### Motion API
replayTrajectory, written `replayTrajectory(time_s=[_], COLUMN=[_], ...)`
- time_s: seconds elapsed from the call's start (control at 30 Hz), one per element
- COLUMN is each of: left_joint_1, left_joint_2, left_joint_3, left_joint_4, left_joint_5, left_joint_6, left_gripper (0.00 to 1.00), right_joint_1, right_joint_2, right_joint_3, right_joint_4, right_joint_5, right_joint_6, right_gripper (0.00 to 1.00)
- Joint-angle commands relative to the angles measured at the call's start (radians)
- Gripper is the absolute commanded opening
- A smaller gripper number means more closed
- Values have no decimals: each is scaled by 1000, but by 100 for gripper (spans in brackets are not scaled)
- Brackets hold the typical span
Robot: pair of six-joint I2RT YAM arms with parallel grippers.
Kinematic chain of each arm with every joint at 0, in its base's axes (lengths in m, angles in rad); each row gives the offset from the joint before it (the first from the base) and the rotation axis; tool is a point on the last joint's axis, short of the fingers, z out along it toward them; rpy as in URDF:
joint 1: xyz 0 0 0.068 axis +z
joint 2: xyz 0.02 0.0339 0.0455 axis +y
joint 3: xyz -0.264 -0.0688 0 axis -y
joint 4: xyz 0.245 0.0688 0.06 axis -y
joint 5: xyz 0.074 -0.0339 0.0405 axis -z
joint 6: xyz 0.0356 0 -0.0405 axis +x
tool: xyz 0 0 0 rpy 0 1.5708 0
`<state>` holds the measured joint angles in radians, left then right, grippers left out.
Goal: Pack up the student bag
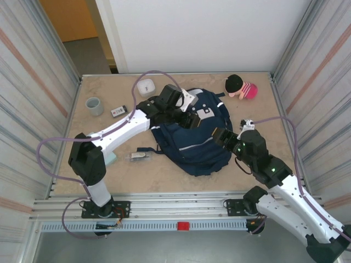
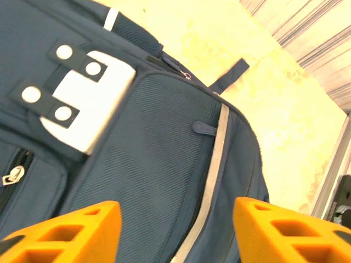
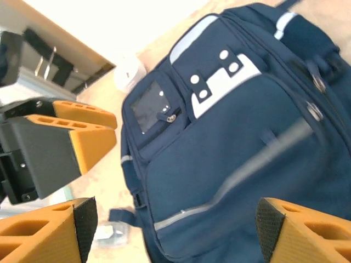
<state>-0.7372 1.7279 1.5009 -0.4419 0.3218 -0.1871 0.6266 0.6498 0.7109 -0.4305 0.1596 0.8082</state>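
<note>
Currently your student bag (image 1: 192, 143) lies flat at the centre of the overhead frame, front pocket up. Your left gripper (image 2: 174, 233) hangs over its mesh panel, jaws well apart and holding nothing; you cannot tell whether the fingertips touch the fabric. Your right gripper (image 3: 174, 230) is spread wide at the bag's right side and is also empty. A clear packet (image 1: 139, 156) lies just left of the bag. A plush doll (image 1: 241, 86) sits at upper right and a grey cup (image 1: 94, 106) at upper left. The left arm hides the bag's upper left part from overhead.
</note>
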Motion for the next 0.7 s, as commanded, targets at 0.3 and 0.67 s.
replayTrajectory(time_s=[0.3,0.67], left_joint_1=[174,313], left_joint_2=[-325,-475], left_joint_3=[-371,-684], left_joint_4=[74,214], left_joint_5=[-6,38], left_joint_6=[-179,-284], left_gripper=[69,68], right_joint_1=[384,472], right_joint_2=[555,842], right_joint_3=[284,215], right_joint_4=[-357,-229], right_joint_5=[114,127], right_joint_6=[-796,-1054], right_gripper=[89,91])
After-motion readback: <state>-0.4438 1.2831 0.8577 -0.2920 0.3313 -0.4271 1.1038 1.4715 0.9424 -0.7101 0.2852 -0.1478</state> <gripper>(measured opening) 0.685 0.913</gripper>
